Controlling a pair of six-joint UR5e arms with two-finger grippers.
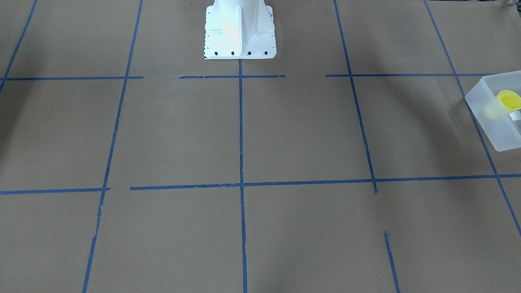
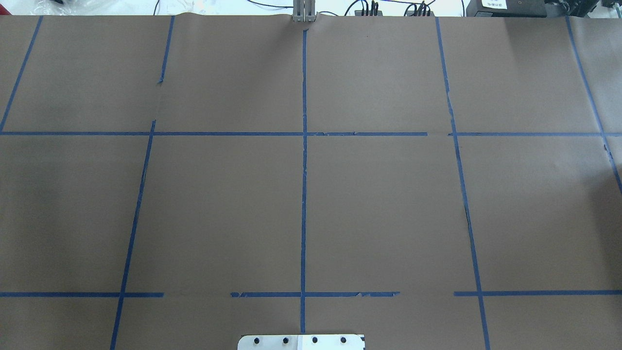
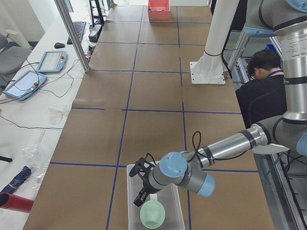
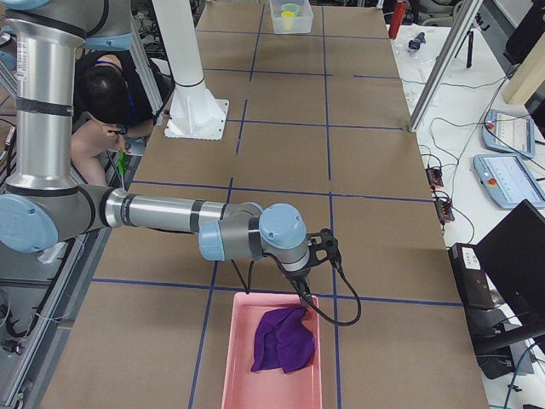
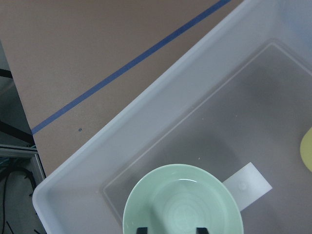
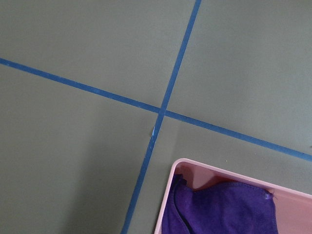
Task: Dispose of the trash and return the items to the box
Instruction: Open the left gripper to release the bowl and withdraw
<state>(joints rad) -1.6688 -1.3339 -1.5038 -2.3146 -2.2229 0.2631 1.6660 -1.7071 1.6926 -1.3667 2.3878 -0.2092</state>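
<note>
Looks like the tail of a put-back. Left gripper (image 5: 170,229) poised over a pale green round glazed bowl (image 5: 183,207), fingertips (image 5: 141,229) spread apart and clamping nothing. Bowl flat on the floor of the large frosted translucent plastic box (image 5: 122,131). In the same box, the small bright yellow tapered plastic cup (image 1: 509,100), close by a white patch (image 5: 246,185).

To do the step well: rise straight up, keeping the spread as is, and swing away only once above the wall tops. Avoid any drift toward the cup, as one brush risks knocking so light a thing.

Edges next. Low straight walls around the bowl, one corner close by in the wrist view. Box near the end of the brown paper-covered table (image 2: 218,209) on the robot's left, so better to withdraw inward, over the blue tape lines (image 2: 303,194), than outward past the table edge.

At the opposite end, right gripper (image 4: 306,285) just over the rim of a pink rectangular plastic tray (image 4: 238,341) with a crumpled purple cloth (image 4: 285,341) inside. Its fingers are parted wide, though with no fingers in its own wrist view. Well apart from the left arm, so no crossing to fear.
</note>
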